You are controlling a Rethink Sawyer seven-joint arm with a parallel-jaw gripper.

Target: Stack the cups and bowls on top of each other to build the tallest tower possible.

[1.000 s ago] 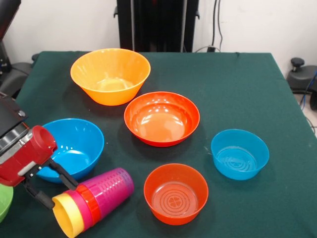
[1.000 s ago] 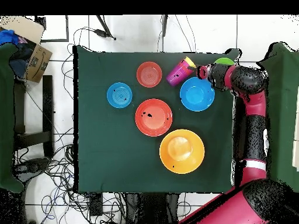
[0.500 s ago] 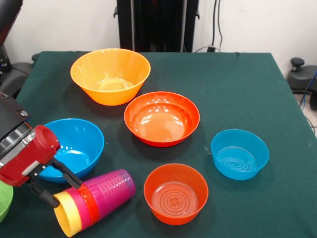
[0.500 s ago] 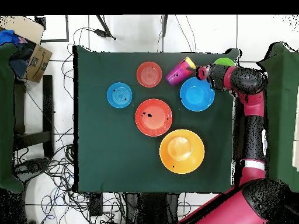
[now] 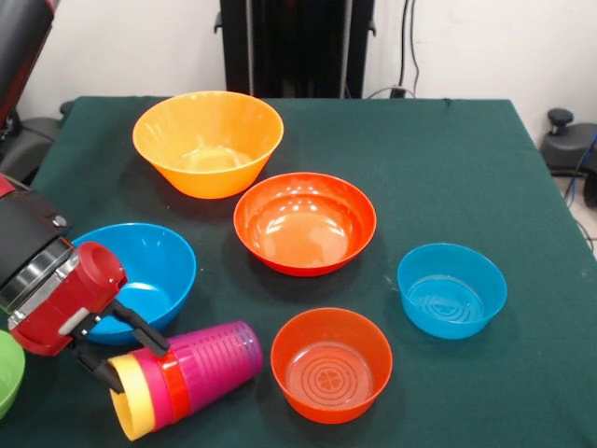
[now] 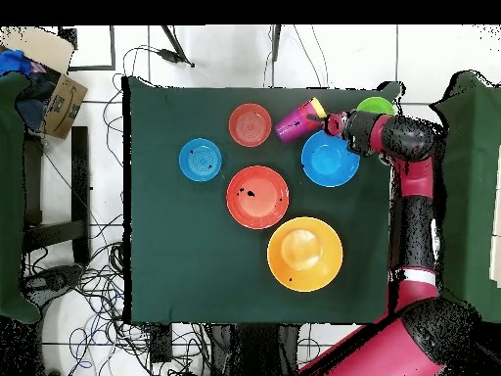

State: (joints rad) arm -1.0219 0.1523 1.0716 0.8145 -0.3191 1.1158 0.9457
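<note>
The tower (image 5: 191, 373) of nested cups lies on its side at the table's near left: purple base cup, then orange, crimson and yellow rims. My gripper (image 5: 140, 366) is shut on its yellow rim end, one finger over the outside and one at the mouth. In the overhead view the tower (image 6: 296, 122) lies beside the gripper (image 6: 326, 121). The large blue bowl (image 5: 140, 275) sits just behind the gripper. The small translucent orange bowl (image 5: 331, 364) is right of the tower. The small green bowl (image 5: 7, 369) shows at the left edge.
The large orange-yellow bowl (image 5: 207, 142) stands at the far left, the wide red-orange bowl (image 5: 304, 222) in the middle, and the small blue bowl (image 5: 451, 289) at the right. The table's near edge (image 5: 373, 439) is close to the tower.
My gripper has moved to the right in the front view, and the lying tower has moved with it toward the small orange bowl.
</note>
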